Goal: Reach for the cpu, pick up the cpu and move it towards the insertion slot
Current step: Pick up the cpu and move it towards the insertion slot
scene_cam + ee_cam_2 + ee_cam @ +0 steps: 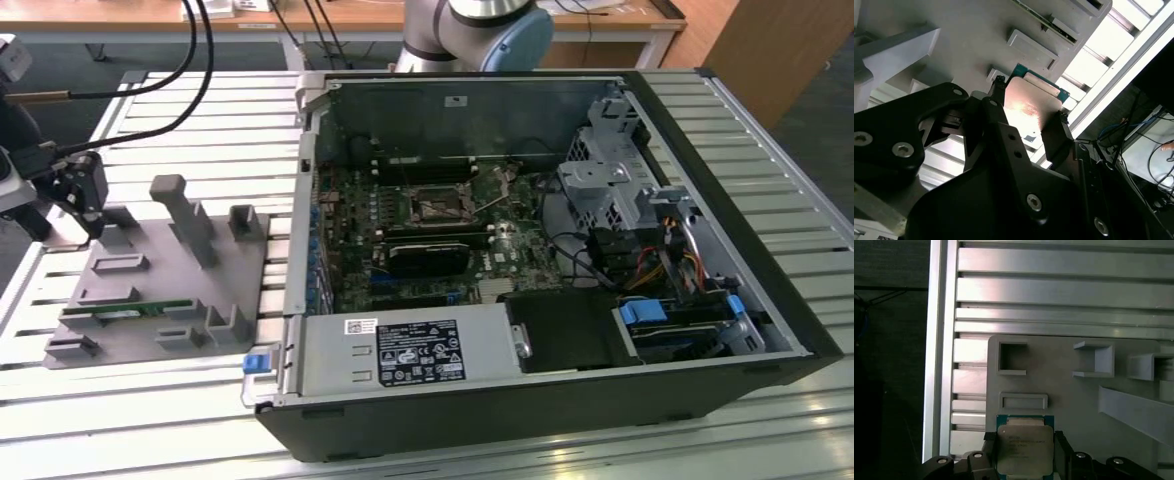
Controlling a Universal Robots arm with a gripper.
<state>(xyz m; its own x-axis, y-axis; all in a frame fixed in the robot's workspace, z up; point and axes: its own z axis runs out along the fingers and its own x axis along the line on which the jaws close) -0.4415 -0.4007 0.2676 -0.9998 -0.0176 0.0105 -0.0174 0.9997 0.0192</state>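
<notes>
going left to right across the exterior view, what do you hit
tool gripping the cpu → grey tray → insertion slot on the motherboard → silver drive cage

Slatted aluminium table (174,110), wooden desk (107,12) behind, dark floor (54,70)

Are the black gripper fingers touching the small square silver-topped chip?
Touching. In the second wrist view the gripper has its black fingers pressed on opposite edges of the small shiny square cpu, no gap either side.

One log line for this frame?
gripper: over tray | jaws: shut on cpu | cpu: at tray, not at slot
</notes>
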